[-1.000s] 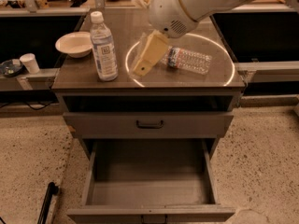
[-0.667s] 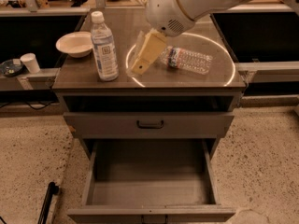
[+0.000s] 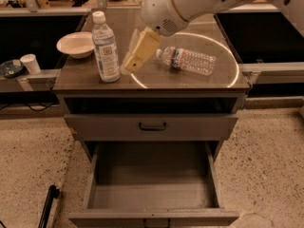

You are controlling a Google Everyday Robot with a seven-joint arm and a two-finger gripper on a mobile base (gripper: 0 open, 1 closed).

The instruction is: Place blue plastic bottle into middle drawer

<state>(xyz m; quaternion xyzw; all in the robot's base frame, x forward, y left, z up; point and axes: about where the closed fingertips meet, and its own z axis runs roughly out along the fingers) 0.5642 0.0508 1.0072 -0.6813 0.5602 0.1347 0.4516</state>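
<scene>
The blue plastic bottle [image 3: 106, 48] stands upright at the left of the cabinet top, clear with a white cap and a pale label with a small dark square. My gripper [image 3: 129, 65] hangs from the white arm [image 3: 180, 4] just right of the bottle, well above the cabinet top. It holds nothing that I can see. The middle drawer [image 3: 152, 194] is pulled open below, grey, with nothing inside. The shallower drawer [image 3: 152, 126] above it, with a black handle, is closed.
A ribbed clear bottle [image 3: 187, 59] with a red-and-blue label lies on its side right of the gripper. A white bowl [image 3: 76, 44] sits behind the upright bottle at the left. A white cup [image 3: 32, 63] stands on a side ledge. A black pole [image 3: 46, 205] lies on the floor.
My gripper has moved a little to the left, closer to the upright bottle. The bottles, bowl and drawers have not moved.
</scene>
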